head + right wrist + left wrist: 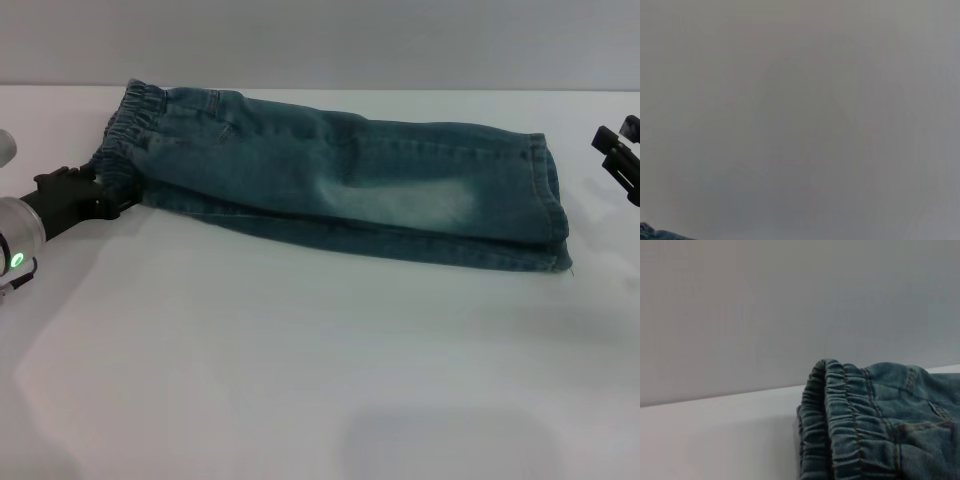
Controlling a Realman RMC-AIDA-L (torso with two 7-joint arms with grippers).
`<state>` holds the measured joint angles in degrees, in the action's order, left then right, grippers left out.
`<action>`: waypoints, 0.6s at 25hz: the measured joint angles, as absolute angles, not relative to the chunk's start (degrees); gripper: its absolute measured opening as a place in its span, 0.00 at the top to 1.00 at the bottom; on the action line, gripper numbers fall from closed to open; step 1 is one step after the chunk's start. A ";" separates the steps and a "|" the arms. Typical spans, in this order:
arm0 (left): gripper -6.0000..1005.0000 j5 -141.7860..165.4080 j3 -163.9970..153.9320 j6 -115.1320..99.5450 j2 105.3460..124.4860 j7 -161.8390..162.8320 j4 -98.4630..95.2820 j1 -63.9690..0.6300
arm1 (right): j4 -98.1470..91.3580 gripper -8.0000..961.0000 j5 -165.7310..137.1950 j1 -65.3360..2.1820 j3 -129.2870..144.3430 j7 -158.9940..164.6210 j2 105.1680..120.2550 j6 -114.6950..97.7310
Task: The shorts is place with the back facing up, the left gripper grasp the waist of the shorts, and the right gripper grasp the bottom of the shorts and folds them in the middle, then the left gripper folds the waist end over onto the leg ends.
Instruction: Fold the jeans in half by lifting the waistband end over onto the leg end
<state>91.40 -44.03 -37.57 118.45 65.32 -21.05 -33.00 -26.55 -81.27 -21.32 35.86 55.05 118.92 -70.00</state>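
The shorts (340, 180) lie folded lengthwise across the white table, a pale bleached patch facing up. Their gathered waist (125, 135) points left, and the stacked leg ends (552, 205) point right. My left gripper (108, 203), a black claw on a silver wrist with a green light, meets the near corner of the waist and is shut on it. The left wrist view shows the ruffled waist (840, 430) close up. My right gripper (617, 137) hovers open at the far right edge, apart from the hems. A sliver of denim (650, 233) shows in the right wrist view.
The white table (300, 380) stretches wide in front of the shorts. A plain grey wall (320, 40) rises just behind the table's far edge.
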 joint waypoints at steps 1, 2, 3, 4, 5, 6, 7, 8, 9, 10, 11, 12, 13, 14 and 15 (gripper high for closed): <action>0.29 91.41 -44.03 -37.57 118.46 65.31 -20.88 -33.11 | -26.53 0.59 -81.26 -21.29 35.86 55.05 118.92 -70.05; 0.29 91.41 -44.03 -37.58 118.46 65.29 -20.81 -33.23 | -26.53 0.59 -81.26 -21.29 35.86 55.05 118.92 -70.07; 0.29 91.41 -44.03 -37.61 118.47 65.27 -20.78 -33.34 | -26.53 0.59 -81.26 -21.28 35.86 55.06 118.91 -70.07; 0.29 91.41 -44.03 -37.62 118.47 65.26 -20.78 -33.40 | -26.53 0.59 -81.26 -21.28 35.86 55.06 118.89 -70.08; 0.29 91.41 -44.03 -37.66 118.48 65.24 -20.78 -33.48 | -26.53 0.59 -81.26 -21.27 35.86 55.07 118.87 -70.07; 0.29 91.41 -44.04 -37.72 118.51 65.23 -20.76 -33.53 | -26.53 0.59 -81.27 -21.27 35.84 55.08 118.86 -70.07; 0.29 91.41 -44.03 -37.75 118.53 65.23 -20.72 -33.59 | -26.56 0.59 -81.26 -21.27 35.83 55.09 118.85 -70.07; 0.29 91.41 -44.03 -37.77 118.55 65.23 -20.61 -33.67 | -26.61 0.59 -81.20 -21.27 35.80 55.09 118.84 -70.08; 0.29 91.41 -44.03 -37.78 118.55 65.22 -20.47 -33.73 | -26.66 0.59 -81.01 -21.26 35.79 55.09 118.84 -70.08; 0.29 91.41 -44.03 -37.79 118.55 65.22 -20.35 -33.81 | -26.68 0.59 -80.71 -21.26 35.78 55.09 118.81 -70.07; 0.29 91.41 -44.03 -37.79 118.56 65.21 -20.26 -33.87 | -26.72 0.59 -80.36 -21.27 35.77 55.08 118.79 -70.08; 0.29 91.41 -44.03 -37.79 118.56 65.13 -20.21 -33.90 | -26.73 0.59 -80.13 -21.26 35.77 55.07 118.77 -70.07; 0.29 91.41 -44.03 -37.79 118.56 65.00 -20.16 -33.92 | -26.76 0.59 -79.97 -21.26 35.76 55.01 118.75 -70.08; 0.29 91.41 -44.03 -37.79 118.56 65.00 -20.16 -33.92 | -26.80 0.59 -79.91 -21.26 35.76 54.96 118.73 -70.07; 0.29 91.41 -44.03 -37.77 118.56 64.76 -20.08 -33.97 | -26.85 0.59 -79.90 -21.27 35.76 54.92 118.70 -70.07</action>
<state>91.41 -44.03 -37.77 118.56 64.76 -20.08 -33.97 -26.85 -79.90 -21.26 35.76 54.92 118.70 -70.07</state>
